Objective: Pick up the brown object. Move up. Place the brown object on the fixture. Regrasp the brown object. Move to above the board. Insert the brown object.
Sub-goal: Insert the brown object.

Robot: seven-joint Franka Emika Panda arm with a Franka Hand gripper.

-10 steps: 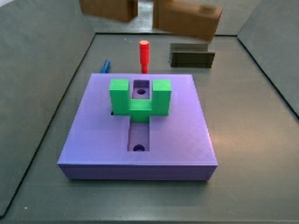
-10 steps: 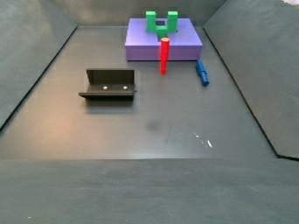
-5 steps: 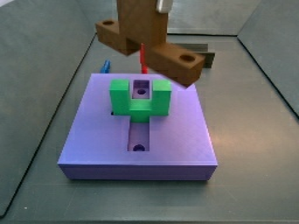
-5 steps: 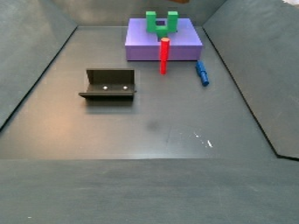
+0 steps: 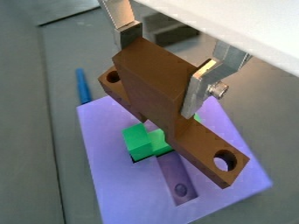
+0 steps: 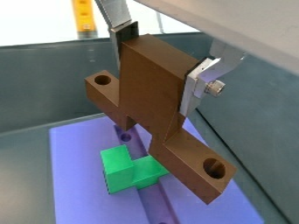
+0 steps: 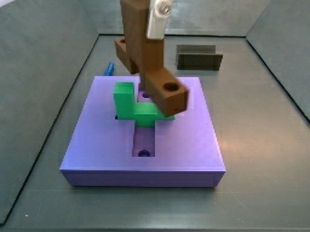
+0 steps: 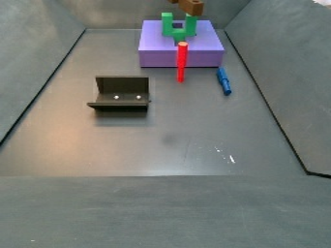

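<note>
The gripper [image 5: 170,63], above the board [image 5: 111,166], has shiny bare-metal fingers [image 5: 121,22] clamping the brown object [image 5: 163,101], which looks like matt, smooth plastic. The board is matt lavender plastic; the green block [image 6: 126,168] is brighter plastic.

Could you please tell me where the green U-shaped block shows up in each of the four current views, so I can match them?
Wrist view: the green block lies on the board, partly behind the brown object held in the gripper.
Wrist view: the green block again, below the brown object.
Side view: mid-board.
Side view: far end, top centre.
Shared landmark: the board.
</note>
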